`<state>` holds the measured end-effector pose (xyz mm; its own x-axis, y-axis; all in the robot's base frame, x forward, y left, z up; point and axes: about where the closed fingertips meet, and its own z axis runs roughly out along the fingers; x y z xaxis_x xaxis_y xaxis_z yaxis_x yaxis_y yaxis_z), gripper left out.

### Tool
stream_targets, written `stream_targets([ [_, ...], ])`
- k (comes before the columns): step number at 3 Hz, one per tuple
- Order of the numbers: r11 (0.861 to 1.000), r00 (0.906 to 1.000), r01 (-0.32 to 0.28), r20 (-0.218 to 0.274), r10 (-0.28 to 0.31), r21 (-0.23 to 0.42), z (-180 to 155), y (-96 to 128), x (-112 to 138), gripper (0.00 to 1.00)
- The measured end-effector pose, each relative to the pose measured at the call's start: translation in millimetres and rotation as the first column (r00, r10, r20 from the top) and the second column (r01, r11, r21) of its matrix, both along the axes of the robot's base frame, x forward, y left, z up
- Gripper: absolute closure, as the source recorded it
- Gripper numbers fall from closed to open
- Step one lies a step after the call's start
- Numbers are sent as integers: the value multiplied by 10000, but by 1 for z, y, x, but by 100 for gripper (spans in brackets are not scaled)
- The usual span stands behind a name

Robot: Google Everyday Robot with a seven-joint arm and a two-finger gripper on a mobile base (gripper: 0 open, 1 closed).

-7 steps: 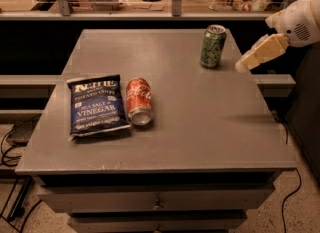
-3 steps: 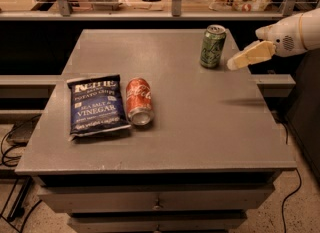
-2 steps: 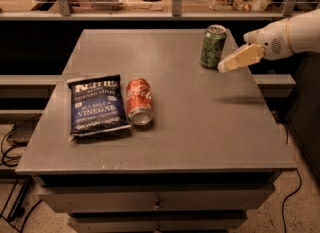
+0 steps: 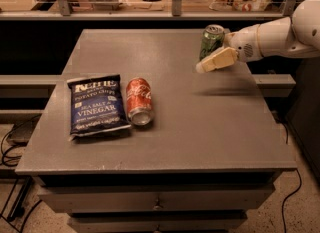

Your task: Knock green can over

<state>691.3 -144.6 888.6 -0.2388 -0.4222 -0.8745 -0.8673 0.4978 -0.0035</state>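
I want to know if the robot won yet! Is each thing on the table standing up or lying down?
Dark green aluminium drink can: standing upright, not knocked over.
Red Coca-Cola can: lying on its side.
Blue potato chip bag: lying flat, label up.
Cream-coloured gripper: low in front of the green can's bottom part; contact cannot be told.

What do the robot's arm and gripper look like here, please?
The arm is smooth, white and rounded, with a thin yellowish ring near the wrist. The gripper, by the green can at the far right of the table, is cream-yellow and blocky. No cables show on the arm.
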Motion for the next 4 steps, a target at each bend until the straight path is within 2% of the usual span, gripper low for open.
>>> stream_targets([
  [1, 9997, 9991, 126, 412, -135, 205, 1, 10, 18, 0],
  [2, 9970, 9946, 572, 837, -613, 514, 8, 10, 45, 21],
  [3, 9949, 9913, 737, 1038, -806, 683, 13, 12, 56, 44],
  [4, 9973, 9902, 544, 1259, -601, 483, 18, 22, 54, 68],
])
